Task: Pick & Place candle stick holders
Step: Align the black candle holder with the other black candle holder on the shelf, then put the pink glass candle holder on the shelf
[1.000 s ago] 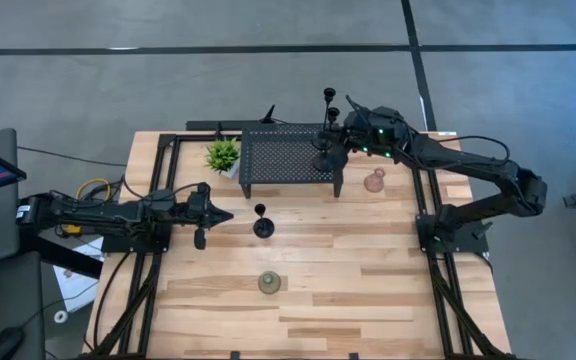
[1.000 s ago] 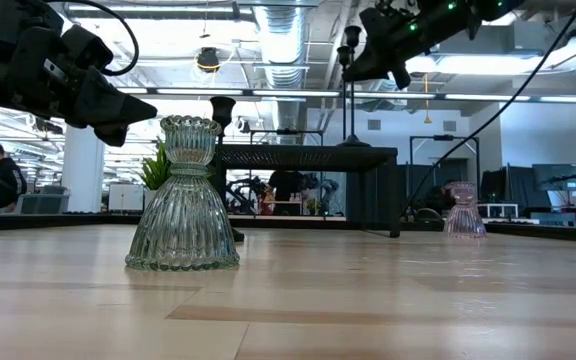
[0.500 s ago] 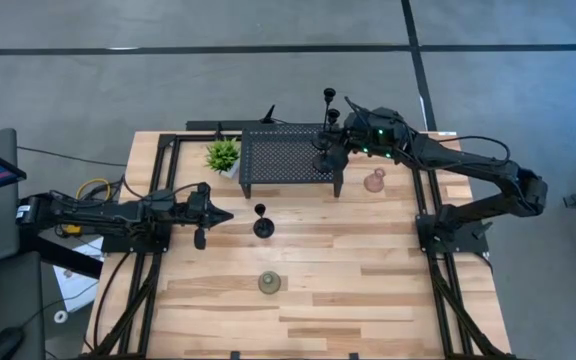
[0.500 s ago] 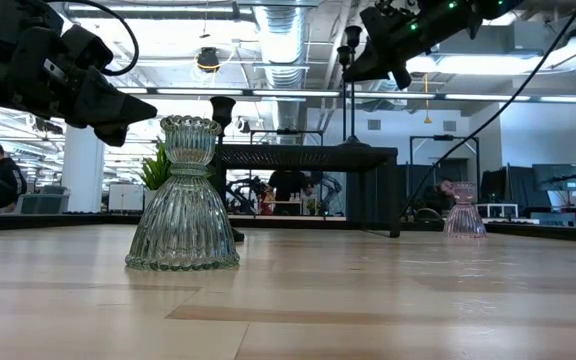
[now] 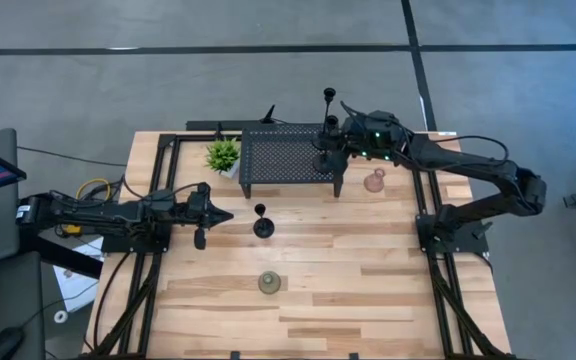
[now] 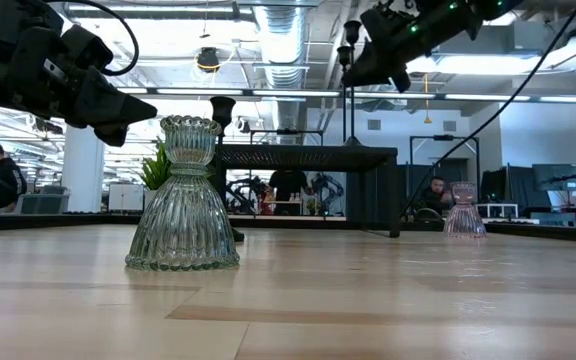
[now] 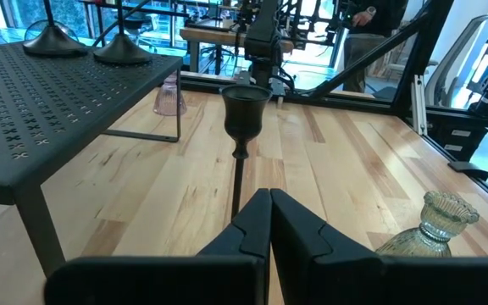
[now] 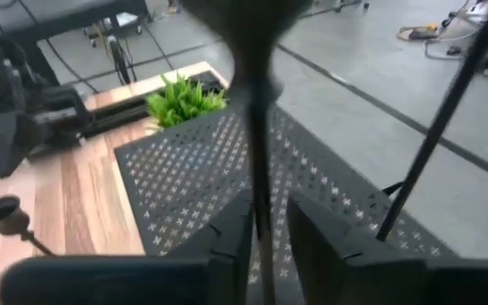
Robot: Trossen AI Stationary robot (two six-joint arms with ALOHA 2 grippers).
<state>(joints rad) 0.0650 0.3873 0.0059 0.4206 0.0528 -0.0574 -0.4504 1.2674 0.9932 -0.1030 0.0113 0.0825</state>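
Black thin-stemmed candle stick holder [image 5: 331, 140] upright on black perforated metal stand [image 5: 286, 155], stem between right tool's parted fingers. Placing step; next: spread fingers wider, lift clear. Second black holder [image 5: 261, 221], olive-green ribbed holder [image 5: 269, 283] waiting on wooden tabletop [image 5: 368, 290]. Left tool [image 5: 218, 215] pressed together, idle.

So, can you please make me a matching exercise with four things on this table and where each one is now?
Things:
1. potted plant
2. pink glass holder
3. olive-green holder
4. black holder on the tabletop

Places:
A. nearest the table's front edge
B. beside the perforated stand's left end
C. just ahead of the left end effector
D. right of the stand, under the right arm

Pairs: 1-B, 2-D, 3-A, 4-C
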